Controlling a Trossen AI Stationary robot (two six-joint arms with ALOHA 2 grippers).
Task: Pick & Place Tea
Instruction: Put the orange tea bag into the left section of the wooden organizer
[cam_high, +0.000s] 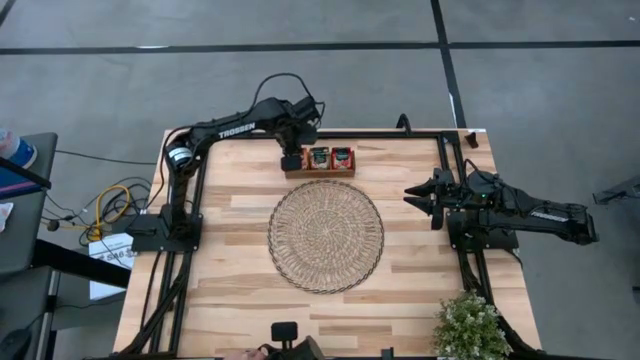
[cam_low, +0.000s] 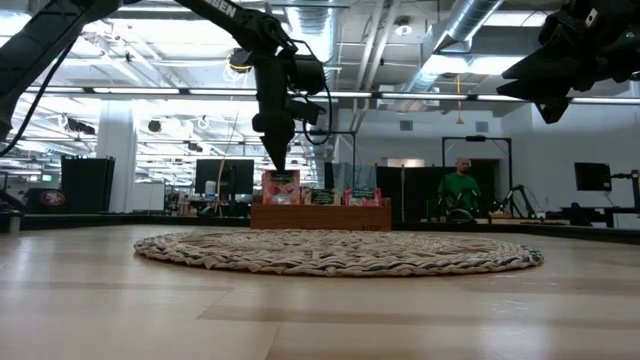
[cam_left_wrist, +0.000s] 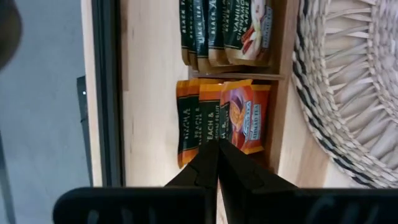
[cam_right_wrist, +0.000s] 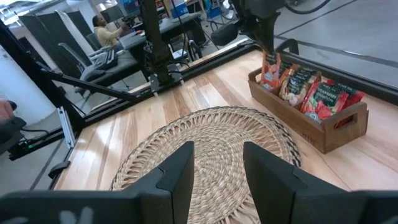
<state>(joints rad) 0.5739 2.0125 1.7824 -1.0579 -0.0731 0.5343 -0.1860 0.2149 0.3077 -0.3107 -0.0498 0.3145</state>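
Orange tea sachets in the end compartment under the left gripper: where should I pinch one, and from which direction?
Pinch the top edge of one orange sachet, coming straight down. The sachets stand on edge, packed face to face in the wooden tray, so only their upper rims look free. The left gripper is above that compartment, fingers together; it would probably need to open first.

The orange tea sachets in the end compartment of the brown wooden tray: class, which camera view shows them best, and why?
The left wrist view: the orange tea sachets sit near the middle of the frame, labels readable, the left gripper shut at their edge. The right wrist view shows them small in the brown wooden tray; the low view shows them distant; the high view hides them beneath the gripper.
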